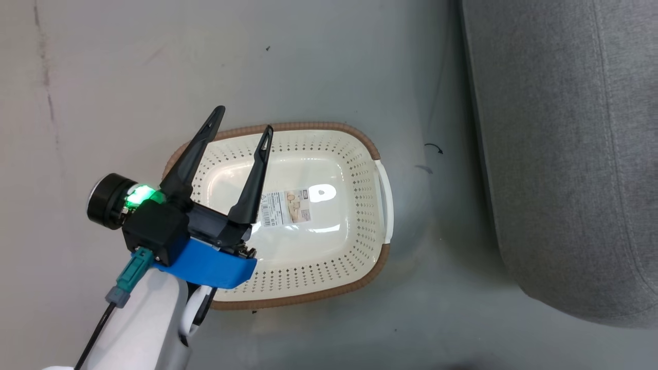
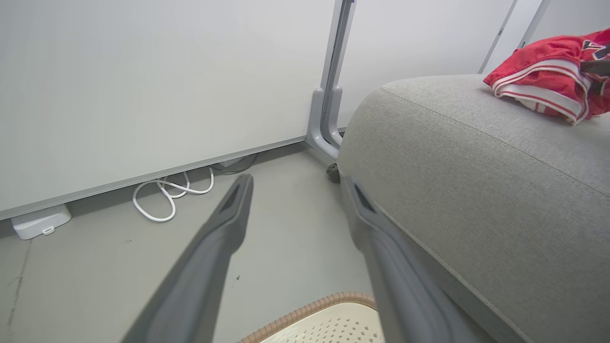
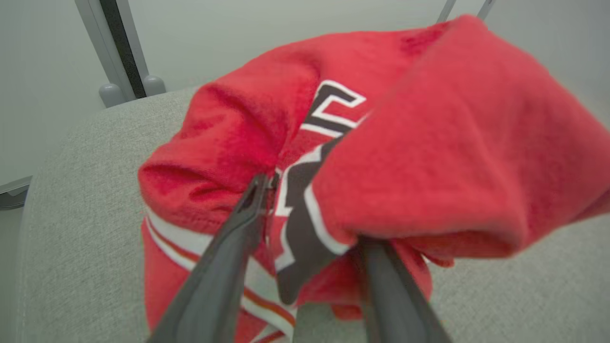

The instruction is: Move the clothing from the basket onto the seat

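Observation:
The cream basket [image 1: 308,125] with a brown rim band stands on the floor, and only a paper label [image 1: 285,207] lies inside it. My left gripper [image 1: 244,119] hovers open over the basket's left end, nothing between its fingers. In the left wrist view my left gripper [image 2: 298,181] points past the basket [image 2: 324,324] toward the grey seat [image 2: 476,166]. The red clothing [image 2: 538,71] with striped trim lies bunched on the seat. In the right wrist view my right gripper [image 3: 312,214] has its fingers parted in the red clothing [image 3: 429,143], a fold draped over the right finger, above the seat [image 3: 86,190].
The seat [image 1: 565,154] runs along the right side, a strip of grey floor between it and the basket. A white cable coil [image 2: 167,195], a small white box [image 2: 40,221] and a grey post foot [image 2: 326,124] sit along the white wall.

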